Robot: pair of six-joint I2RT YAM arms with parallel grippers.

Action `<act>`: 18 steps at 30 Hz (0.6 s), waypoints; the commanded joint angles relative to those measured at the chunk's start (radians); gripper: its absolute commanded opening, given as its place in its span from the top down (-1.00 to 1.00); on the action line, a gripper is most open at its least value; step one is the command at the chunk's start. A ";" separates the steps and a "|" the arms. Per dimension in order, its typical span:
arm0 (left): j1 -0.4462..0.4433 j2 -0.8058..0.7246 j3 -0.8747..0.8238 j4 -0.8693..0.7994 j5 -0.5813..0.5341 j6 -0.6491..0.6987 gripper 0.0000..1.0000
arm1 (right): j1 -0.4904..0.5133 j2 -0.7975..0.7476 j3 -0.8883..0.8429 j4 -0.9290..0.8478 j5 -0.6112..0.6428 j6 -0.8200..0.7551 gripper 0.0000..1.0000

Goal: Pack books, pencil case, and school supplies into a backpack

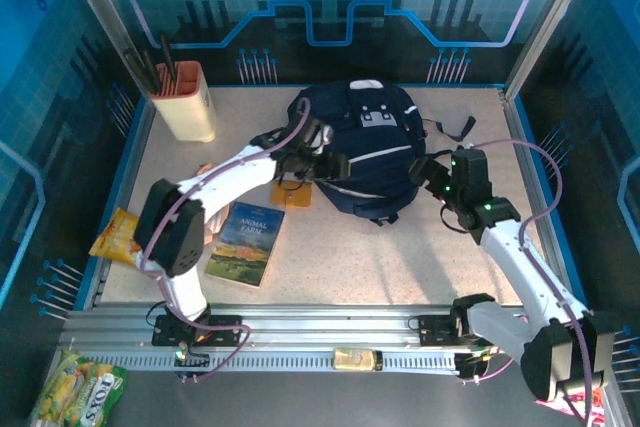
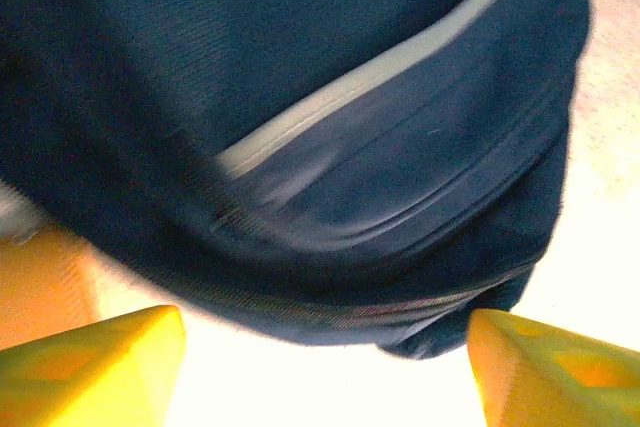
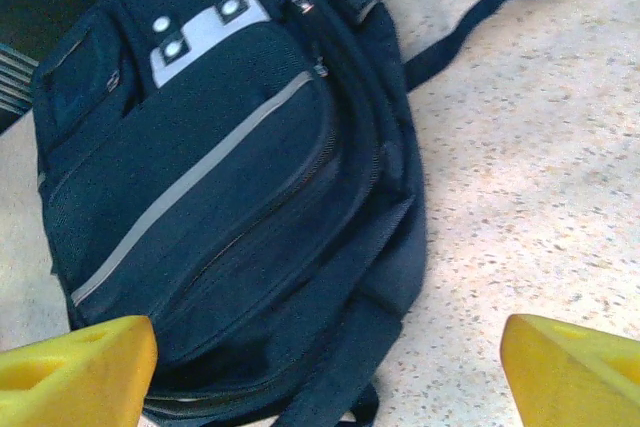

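Left gripper (image 1: 333,165): jaws spread wide, nothing held, close against the left flank of the backpack (image 1: 365,147). Right gripper (image 1: 432,175): equally wide, empty, just off its right side. Backpack: centre of table (image 1: 400,247), face up, zip (image 2: 380,313) seemingly shut. Animal Farm book (image 1: 246,242): flat near left arm (image 1: 230,172), unpacked. Handling: probably 1 claw pins fabric while the other draws that zip, before lifting the book.

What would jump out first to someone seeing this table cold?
The large navy-blue fabric backpack lying at the back centre of the table dominates. The left gripper is at its left side and the right gripper at its right, both open. Next comes the blue-green "Animal Farm" paperback, lying flat at front left beside the left arm.
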 commanded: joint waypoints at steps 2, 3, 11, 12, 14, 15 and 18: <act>0.036 -0.167 -0.151 -0.090 -0.112 -0.071 -0.73 | 0.057 0.064 0.072 -0.031 0.034 -0.044 -0.82; 0.040 -0.198 -0.189 -0.118 -0.136 -0.073 -0.78 | 0.070 0.079 0.082 -0.024 0.036 -0.042 -0.82; 0.055 -0.288 -0.392 -0.229 -0.254 -0.082 -0.98 | 0.135 0.202 0.153 0.047 0.022 -0.042 -0.82; 0.054 -0.292 -0.408 -0.232 -0.242 -0.093 -0.98 | 0.140 0.212 0.155 0.052 0.023 -0.038 -0.82; 0.055 -0.297 -0.443 -0.226 -0.209 -0.110 -0.99 | 0.146 0.223 0.154 0.064 0.022 -0.029 -0.81; 0.054 -0.297 -0.462 -0.219 -0.187 -0.120 -0.99 | 0.147 0.230 0.155 0.066 0.021 -0.027 -0.81; 0.054 -0.284 -0.495 -0.192 -0.102 -0.159 -0.99 | 0.153 0.238 0.158 0.062 0.026 -0.025 -0.79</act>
